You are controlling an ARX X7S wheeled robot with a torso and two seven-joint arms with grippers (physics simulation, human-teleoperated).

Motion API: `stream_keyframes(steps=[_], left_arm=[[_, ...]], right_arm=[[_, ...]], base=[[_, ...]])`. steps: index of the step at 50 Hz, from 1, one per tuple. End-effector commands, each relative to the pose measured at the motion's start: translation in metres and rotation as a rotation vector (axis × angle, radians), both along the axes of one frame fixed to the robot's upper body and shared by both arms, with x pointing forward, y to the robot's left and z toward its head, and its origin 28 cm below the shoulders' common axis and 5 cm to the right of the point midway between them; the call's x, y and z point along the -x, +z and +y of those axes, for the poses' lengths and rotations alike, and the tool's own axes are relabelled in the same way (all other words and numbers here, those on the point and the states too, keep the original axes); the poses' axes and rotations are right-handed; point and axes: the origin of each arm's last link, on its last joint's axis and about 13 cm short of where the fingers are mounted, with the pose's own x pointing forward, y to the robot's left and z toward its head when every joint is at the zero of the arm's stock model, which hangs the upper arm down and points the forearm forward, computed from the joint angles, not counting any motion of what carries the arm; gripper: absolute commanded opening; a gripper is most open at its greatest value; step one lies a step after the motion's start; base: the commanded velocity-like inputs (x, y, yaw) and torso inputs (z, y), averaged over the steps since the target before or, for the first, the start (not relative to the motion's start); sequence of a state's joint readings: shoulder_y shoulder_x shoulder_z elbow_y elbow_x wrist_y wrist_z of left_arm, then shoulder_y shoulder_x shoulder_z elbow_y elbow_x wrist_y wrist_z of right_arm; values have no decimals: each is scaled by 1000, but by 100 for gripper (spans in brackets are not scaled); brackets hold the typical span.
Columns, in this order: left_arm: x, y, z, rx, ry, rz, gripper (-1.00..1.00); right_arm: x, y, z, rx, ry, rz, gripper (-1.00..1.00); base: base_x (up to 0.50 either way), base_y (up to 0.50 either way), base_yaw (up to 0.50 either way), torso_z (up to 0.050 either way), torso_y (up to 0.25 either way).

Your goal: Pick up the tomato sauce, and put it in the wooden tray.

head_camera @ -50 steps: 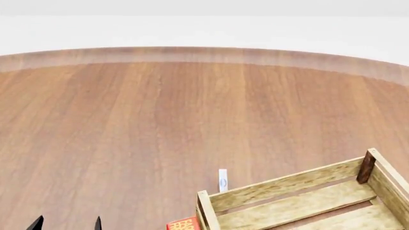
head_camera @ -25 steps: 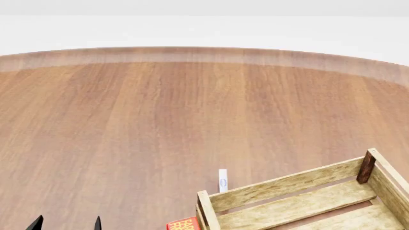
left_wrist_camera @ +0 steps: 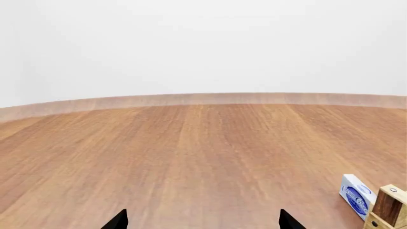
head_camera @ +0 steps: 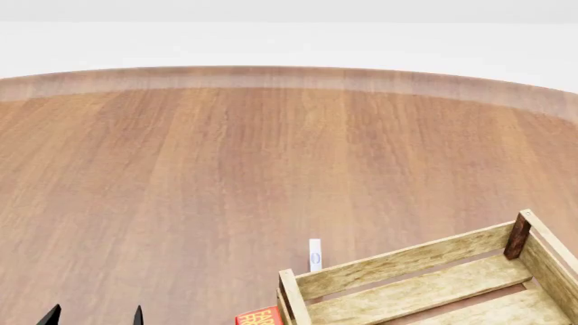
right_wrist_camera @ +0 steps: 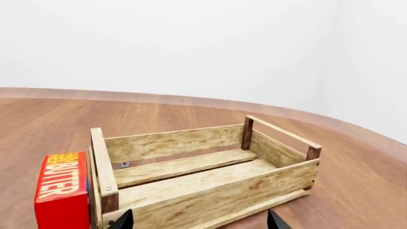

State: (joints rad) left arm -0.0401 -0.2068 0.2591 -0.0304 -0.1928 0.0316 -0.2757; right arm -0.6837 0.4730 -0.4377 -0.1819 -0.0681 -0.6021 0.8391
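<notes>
We read "BUTTER" in white capitals down the red butter box [right_wrist_camera: 62, 195]; the small blue-and-white box's [left_wrist_camera: 356, 196] print stays illegible.

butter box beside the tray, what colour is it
Red with yellow and white lettering; the butter box shows best in the right wrist view.

The wooden table [head_camera: 226, 169] carries the wooden tray [right_wrist_camera: 190, 183], butter box [right_wrist_camera: 62, 195] and white carton [left_wrist_camera: 356, 195]

Table [head_camera: 226, 176]: warm reddish-brown wood grain, lengthwise streaks, paler band along the curved edge. Crate [right_wrist_camera: 190, 183]: pale weathered yellowish slats, dark brown corner posts. Butter box [right_wrist_camera: 62, 195]: red, yellow and white lettering. Small box [left_wrist_camera: 355, 195]: white with a blue oval mark. Gripper fingertips [left_wrist_camera: 116, 221]: black. Wall [left_wrist_camera: 203, 47]: plain white.
</notes>
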Motion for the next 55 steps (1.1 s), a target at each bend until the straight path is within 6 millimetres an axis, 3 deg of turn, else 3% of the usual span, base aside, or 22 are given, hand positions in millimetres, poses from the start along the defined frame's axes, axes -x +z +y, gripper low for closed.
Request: stream_keyframes(steps=[1,55], left_arm=[[0,0,0,-1,0,0,100],[-1,0,0,-2,2,1,100]], right_arm=[[-2,-4,1,-2,-4,22,100],[-9,-24,3,-19,10,120,100]], base=[[0,0,0,0,0],[0,0,0,0,0]])
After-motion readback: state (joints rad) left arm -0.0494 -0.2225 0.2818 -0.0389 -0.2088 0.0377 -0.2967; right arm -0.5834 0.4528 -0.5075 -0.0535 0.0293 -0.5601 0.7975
